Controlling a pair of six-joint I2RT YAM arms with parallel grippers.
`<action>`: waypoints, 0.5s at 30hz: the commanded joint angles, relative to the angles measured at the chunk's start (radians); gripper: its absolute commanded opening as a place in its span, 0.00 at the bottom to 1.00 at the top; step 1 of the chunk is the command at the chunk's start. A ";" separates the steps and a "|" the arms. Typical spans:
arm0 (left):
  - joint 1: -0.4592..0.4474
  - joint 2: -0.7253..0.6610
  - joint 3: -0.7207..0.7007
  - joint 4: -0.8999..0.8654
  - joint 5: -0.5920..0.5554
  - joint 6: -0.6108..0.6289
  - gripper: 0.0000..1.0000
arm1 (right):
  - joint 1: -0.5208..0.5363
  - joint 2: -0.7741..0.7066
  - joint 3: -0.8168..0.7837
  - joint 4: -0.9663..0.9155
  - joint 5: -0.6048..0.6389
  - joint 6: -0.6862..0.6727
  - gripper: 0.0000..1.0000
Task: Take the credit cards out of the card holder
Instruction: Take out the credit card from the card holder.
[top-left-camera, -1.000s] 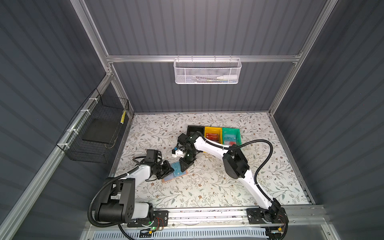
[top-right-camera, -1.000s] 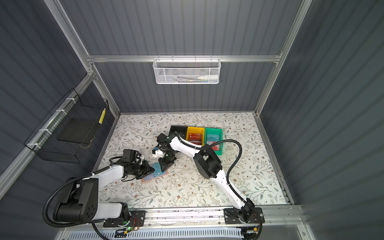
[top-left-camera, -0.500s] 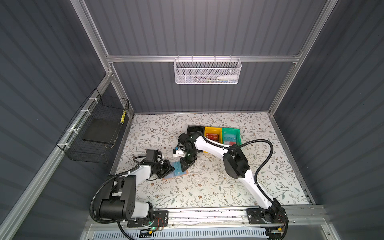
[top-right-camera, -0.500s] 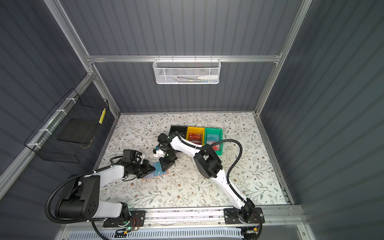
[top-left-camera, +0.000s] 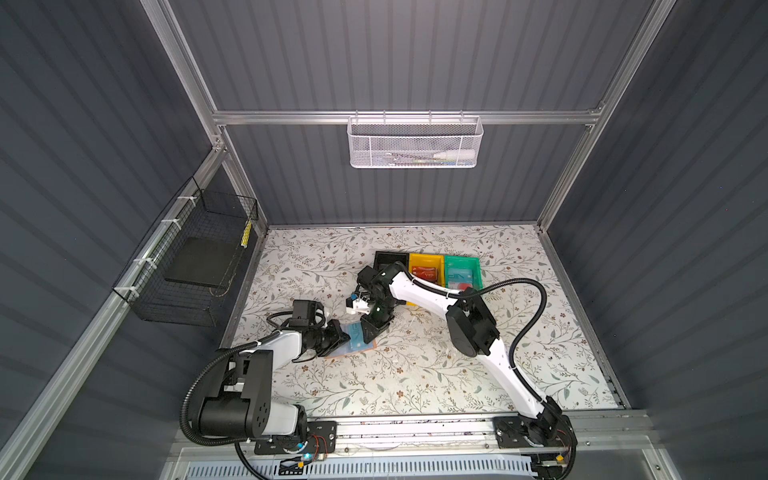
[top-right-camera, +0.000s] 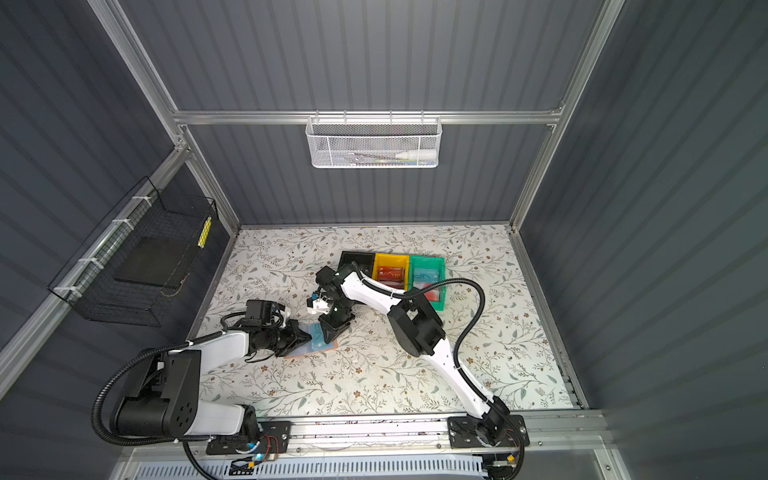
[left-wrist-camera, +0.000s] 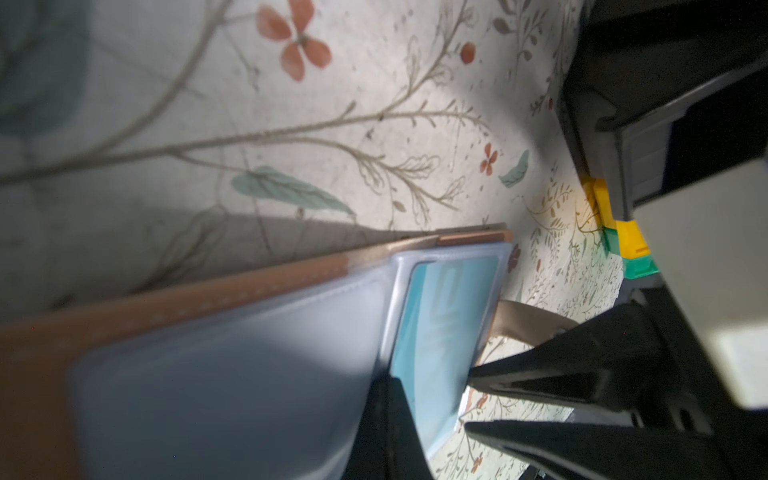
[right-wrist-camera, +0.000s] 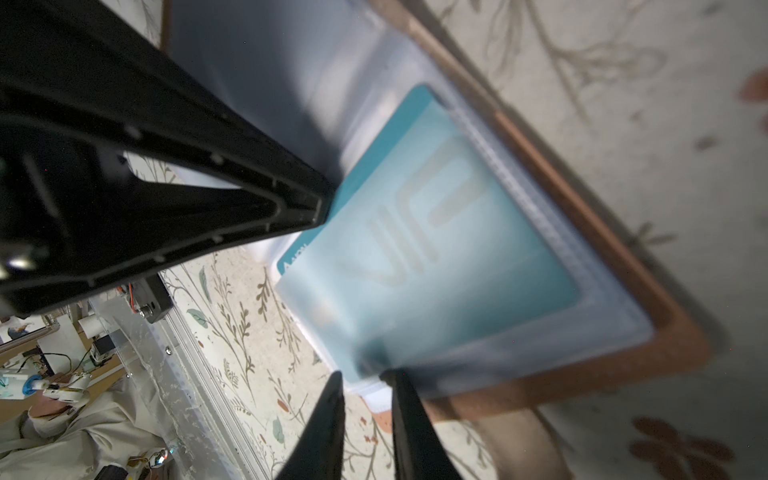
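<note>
My left gripper (right-wrist-camera: 322, 205) is closed, its tip on the clear sleeve of the card holder (right-wrist-camera: 673, 357), beside the teal credit card (right-wrist-camera: 436, 216) tucked inside. My right gripper (right-wrist-camera: 361, 378) stands a narrow gap apart at the sleeve's edge; whether it pinches it I cannot tell. The card holder lies open on the counter (top-left-camera: 415, 374), in front of the bins.

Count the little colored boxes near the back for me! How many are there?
3, in a row: the black bin, partly under the right arm; the yellow bin in the middle; the green bin at the other end. No others show.
</note>
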 joint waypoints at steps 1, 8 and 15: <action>-0.003 0.009 -0.026 -0.067 -0.027 0.035 0.01 | 0.000 0.039 -0.028 -0.008 0.021 0.006 0.25; 0.008 -0.024 -0.012 -0.125 -0.076 0.044 0.00 | -0.005 0.037 -0.044 -0.004 0.023 0.008 0.25; 0.014 -0.048 0.011 -0.188 -0.125 0.050 0.00 | -0.011 0.035 -0.055 -0.004 0.023 0.008 0.25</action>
